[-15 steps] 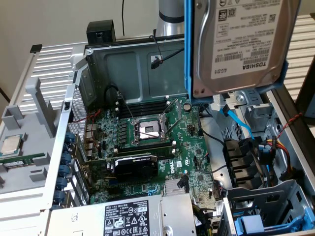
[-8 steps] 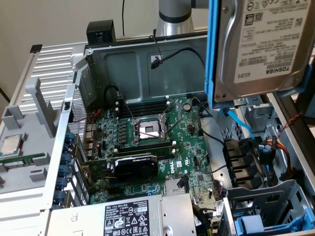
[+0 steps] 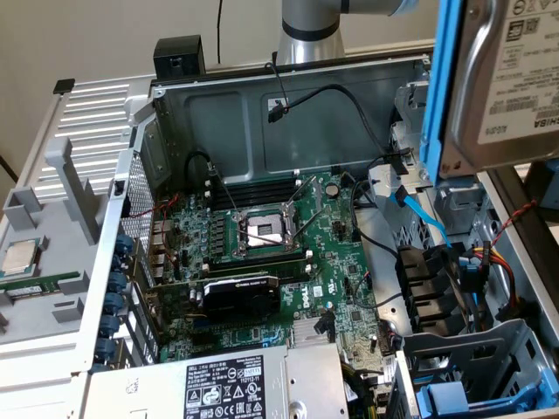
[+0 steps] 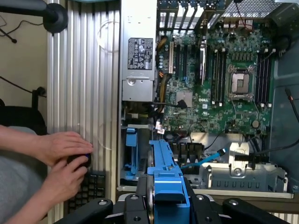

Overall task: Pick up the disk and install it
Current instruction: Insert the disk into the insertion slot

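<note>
On the exterior view's left a CPU chip (image 3: 19, 256) lies outside the open case (image 3: 297, 105). In the middle sits the motherboard (image 3: 288, 253), with the power supply (image 3: 231, 384) nearest the camera. On the exterior view's right the disk (image 3: 515, 78) hangs in the air above the drive cage (image 3: 476, 345). In the wrist view the gripper (image 4: 167, 205) clamps its blue frame.

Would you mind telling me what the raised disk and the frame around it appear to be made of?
The disk looks like bare silver metal with a dull sheen, under a white paper-like label. Its carrier frame looks like moulded plastic: uniform matte blue, with no metallic glint.
</note>
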